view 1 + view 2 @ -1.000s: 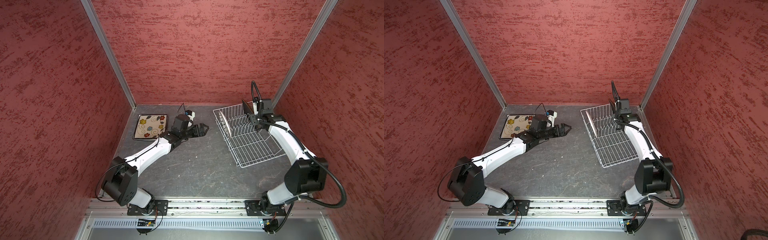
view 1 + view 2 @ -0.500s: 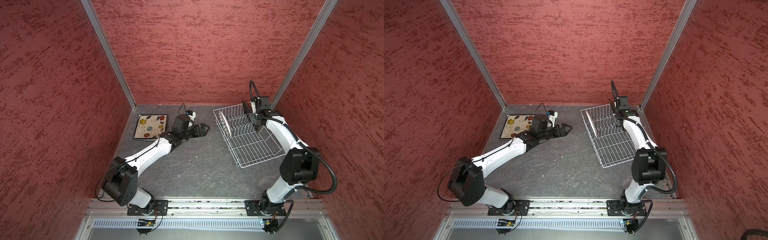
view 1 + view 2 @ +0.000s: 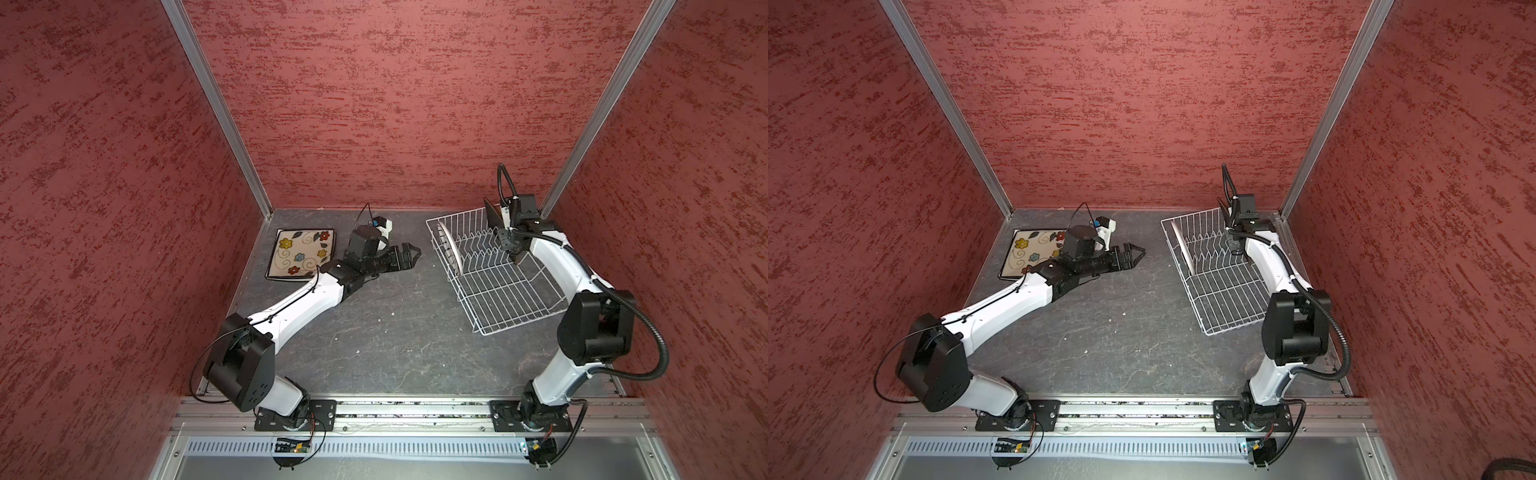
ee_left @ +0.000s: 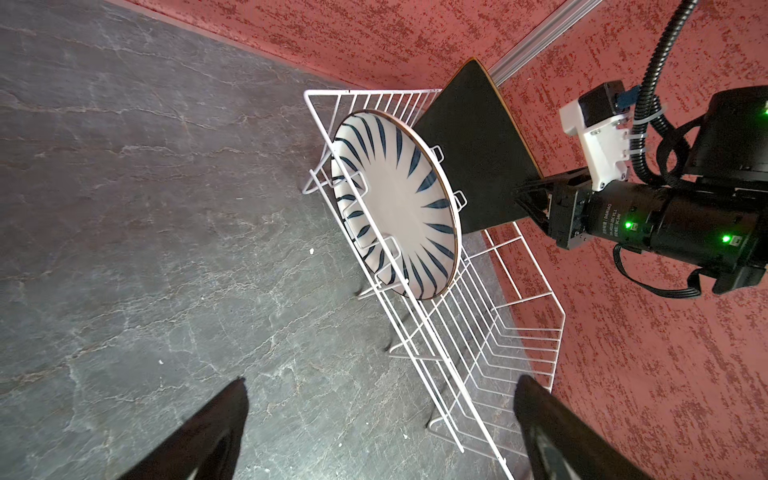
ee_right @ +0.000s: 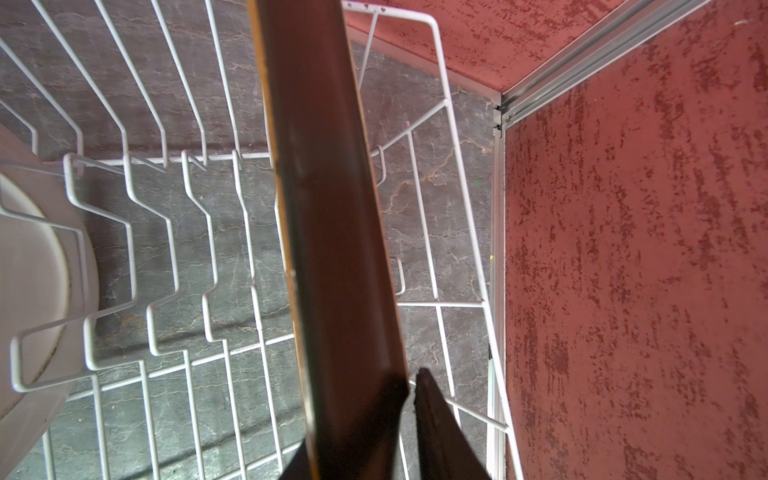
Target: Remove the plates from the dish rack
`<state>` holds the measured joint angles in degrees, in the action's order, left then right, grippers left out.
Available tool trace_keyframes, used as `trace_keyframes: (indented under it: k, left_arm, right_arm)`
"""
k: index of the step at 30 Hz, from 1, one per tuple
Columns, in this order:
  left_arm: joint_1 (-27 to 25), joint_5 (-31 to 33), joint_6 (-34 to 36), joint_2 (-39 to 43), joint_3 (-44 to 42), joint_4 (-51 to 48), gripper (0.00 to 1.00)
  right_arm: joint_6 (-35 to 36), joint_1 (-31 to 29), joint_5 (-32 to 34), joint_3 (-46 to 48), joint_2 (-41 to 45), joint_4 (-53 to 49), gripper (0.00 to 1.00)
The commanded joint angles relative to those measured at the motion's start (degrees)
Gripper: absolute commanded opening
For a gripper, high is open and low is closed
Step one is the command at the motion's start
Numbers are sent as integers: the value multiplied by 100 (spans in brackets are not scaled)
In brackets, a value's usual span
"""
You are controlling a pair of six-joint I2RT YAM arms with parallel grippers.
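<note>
At the far corner of the white wire dish rack (image 3: 509, 297), my right gripper (image 4: 528, 202) pinches the edge of the upright glossy black square plate (image 4: 469, 145). My left gripper (image 3: 410, 254) hangs spread wide between the rack and the flat floral cream square plate (image 3: 300, 254). A streaked round white plate (image 4: 395, 199) stands racked.

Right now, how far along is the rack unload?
Done: the floral plate lies flat on the table, outside the dish rack. In hand: the right gripper has its fingers either side of an edge of the black plate standing in the rack; a firm grip is unclear. Left: that plate and the round streaked plate, both in the rack. The left gripper is open and empty.
</note>
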<state>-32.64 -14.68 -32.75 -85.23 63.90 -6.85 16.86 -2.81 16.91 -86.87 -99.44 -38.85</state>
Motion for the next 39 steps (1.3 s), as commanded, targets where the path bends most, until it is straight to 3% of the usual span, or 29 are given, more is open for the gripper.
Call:
trace_keyframes:
  k: [1,15,19,39]
  left_arm:
    - [-12,45,83,-105,217,-150,99]
    - [11,175,96,-40,220,-238,100]
    - [12,174,120,-57,253,-264,100]
    - [12,330,87,87,151,-361,99]
  right_arm:
    - [133,35,-124,-130,-34,35,24]
    - [121,35,-179,-146,-60,87,10]
    - [52,35,-129,-160,-74,119,0]
    - [-186,5,-120,392,745,1282,0]
